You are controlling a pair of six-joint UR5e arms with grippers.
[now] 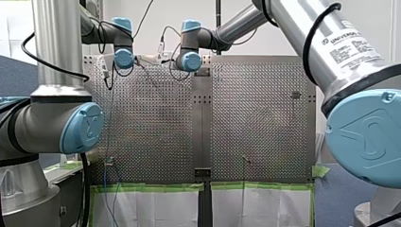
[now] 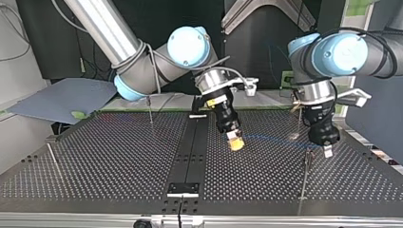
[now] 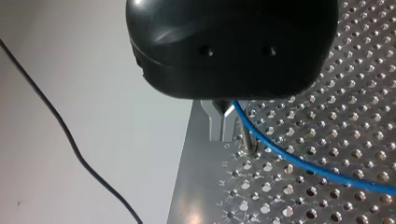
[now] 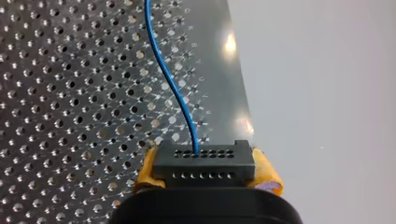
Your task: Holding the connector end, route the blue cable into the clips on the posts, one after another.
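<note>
In the right wrist view my right gripper (image 4: 205, 173) is shut on the black connector (image 4: 204, 161), with a yellow pad on each side. The blue cable (image 4: 172, 88) leaves the connector and runs ahead over the perforated plate. In the top view this gripper (image 2: 235, 142) hangs over the plate's middle, and the cable (image 2: 273, 138) runs faintly toward my left gripper (image 2: 326, 151) at the right. In the left wrist view the metal fingers (image 3: 219, 123) are shut, and the blue cable (image 3: 299, 164) comes out beside their base, beside a thin post (image 3: 246, 140).
Thin posts stand on the plate: one (image 2: 304, 183) near the front right of the top view, one (image 2: 150, 110) at the back left, and one (image 2: 52, 160) at the far left. A black bracket (image 2: 183, 188) sits on the centre strip. Beside the left gripper lies the plate's edge (image 3: 187, 177).
</note>
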